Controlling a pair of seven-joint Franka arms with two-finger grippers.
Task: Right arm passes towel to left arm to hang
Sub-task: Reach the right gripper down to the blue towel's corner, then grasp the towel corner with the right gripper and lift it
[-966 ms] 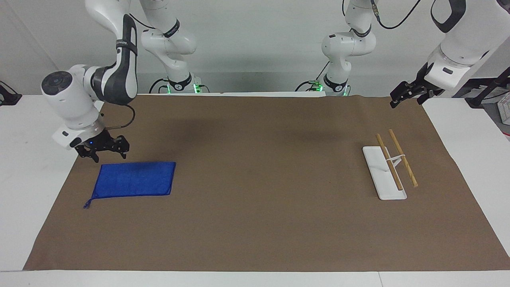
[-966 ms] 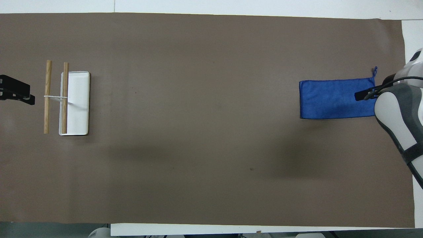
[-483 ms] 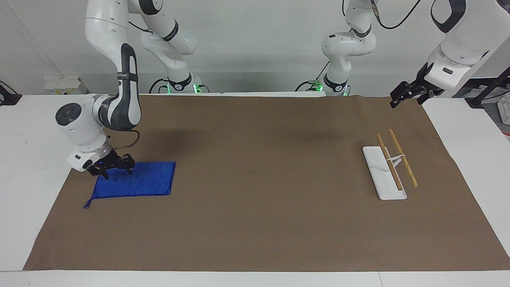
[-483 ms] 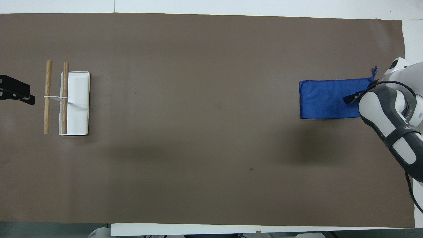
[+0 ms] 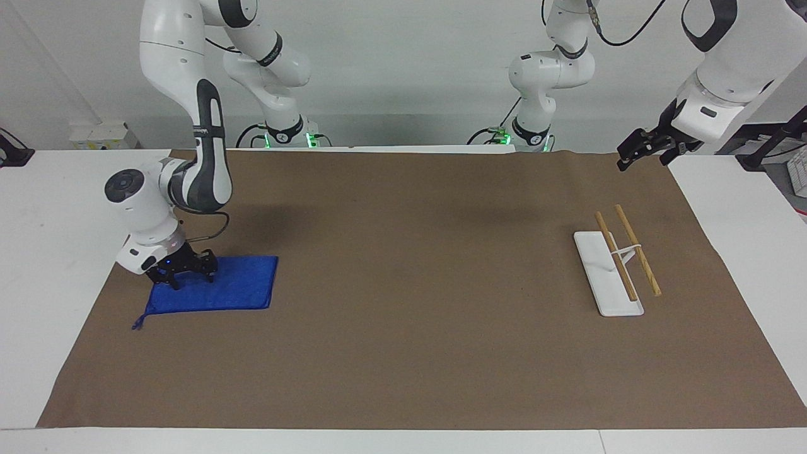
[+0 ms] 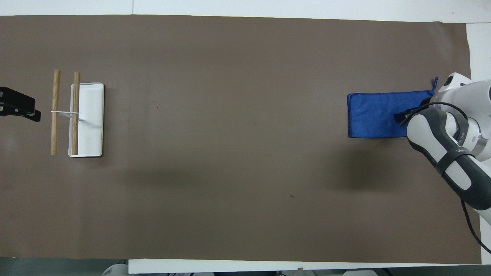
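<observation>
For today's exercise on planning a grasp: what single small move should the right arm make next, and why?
Probably close the right pincer on the towel. It sits low on the towel's end toward the right arm's end of the table, and the towel lies flat on the brown mat, not yet lifted. The left pincer waits open near the rack.

A brown mat (image 5: 410, 284) covers most of a white table (image 5: 50, 208) before a plain pale wall (image 5: 403, 57).

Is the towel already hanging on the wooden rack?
No, the towel lies flat on the brown mat, apart from the rack.
</observation>
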